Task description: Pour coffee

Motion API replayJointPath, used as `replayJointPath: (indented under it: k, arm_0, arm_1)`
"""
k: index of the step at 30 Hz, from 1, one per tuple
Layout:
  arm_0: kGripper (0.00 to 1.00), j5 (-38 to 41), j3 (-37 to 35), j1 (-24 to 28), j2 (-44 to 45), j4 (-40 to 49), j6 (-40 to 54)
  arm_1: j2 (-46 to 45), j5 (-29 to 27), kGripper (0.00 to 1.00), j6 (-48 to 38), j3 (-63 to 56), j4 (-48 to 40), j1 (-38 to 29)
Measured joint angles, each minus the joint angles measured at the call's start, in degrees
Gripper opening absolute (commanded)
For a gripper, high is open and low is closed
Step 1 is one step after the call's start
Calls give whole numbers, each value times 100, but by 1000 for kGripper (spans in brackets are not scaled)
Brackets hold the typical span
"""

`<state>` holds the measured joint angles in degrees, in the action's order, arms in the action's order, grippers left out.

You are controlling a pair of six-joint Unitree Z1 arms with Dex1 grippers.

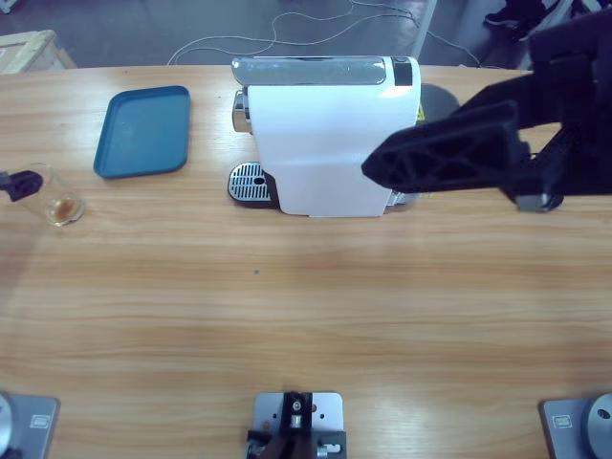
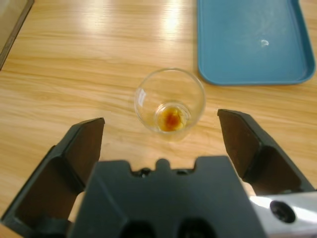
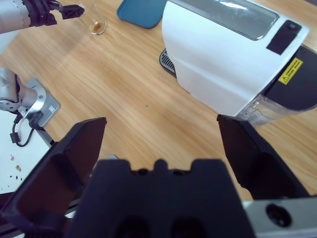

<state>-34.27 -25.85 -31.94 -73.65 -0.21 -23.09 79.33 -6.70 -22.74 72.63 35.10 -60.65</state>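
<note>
Overhead, a long wooden bench (image 1: 306,306) carries a white coffee machine (image 1: 330,143) near the middle, its round drip grate (image 1: 250,182) at its left; a blue tray (image 1: 144,131) lies further left; a small clear glass tumbler (image 1: 59,203) stands near the left edge, a shallow amber layer of coffee (image 1: 65,207) in its bottom; the left tool (image 1: 21,184) pokes in from the left edge just beside the glass; the right arm (image 1: 478,143) hangs dark and large over the machine's right end.

From the left wrist, the left tool (image 2: 161,131) is spread wide, released, holding nothing; the tumbler (image 2: 170,104) stands upright ahead between the jaw tips, apart from both; the coffee (image 2: 171,117) pools in its base; the tray (image 2: 252,42) lies beyond, to the upper right.

From the right wrist, the right tool (image 3: 161,131) is likewise spread, released and empty, above the bench (image 3: 124,99); the machine (image 3: 228,54) sits ahead at right; the tumbler (image 3: 98,24) shows small, far off, beside the left tool (image 3: 69,10).
</note>
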Motion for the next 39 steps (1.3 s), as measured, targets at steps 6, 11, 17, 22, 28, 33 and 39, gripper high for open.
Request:
replayJointPath:
  k: [6,11,17,22,28,33,39]
  arm_0:
    - [996,596,257,461,-191,-813,653]
    - [996,744,316,647,-371,-1017,807]
    - [996,788,328,899,-849,-1347,878]
    - [996,948,351,1065,-1393,-1907,1032]
    - [729,1113,422,1145,-1857,-2472,1060]
    - [835,1121,547,1164,-2159,-2808,1051]
    - [536,981,588,1167,-2217,-2961,1009]
  arm_1:
    - [0,-179,1000,-172,-333,-67,0]
    - [0,-184,1000,-313,-709,-520,0]
    - [0,-184,1000,-411,-953,-721,0]
    - [1,-183,1000,-425,-1003,-772,0]
    - [40,-175,1000,-425,-1003,-830,0]
    - [102,-175,1000,-425,-1003,-864,0]
    - [118,-175,1000,-444,-1023,-875,0]
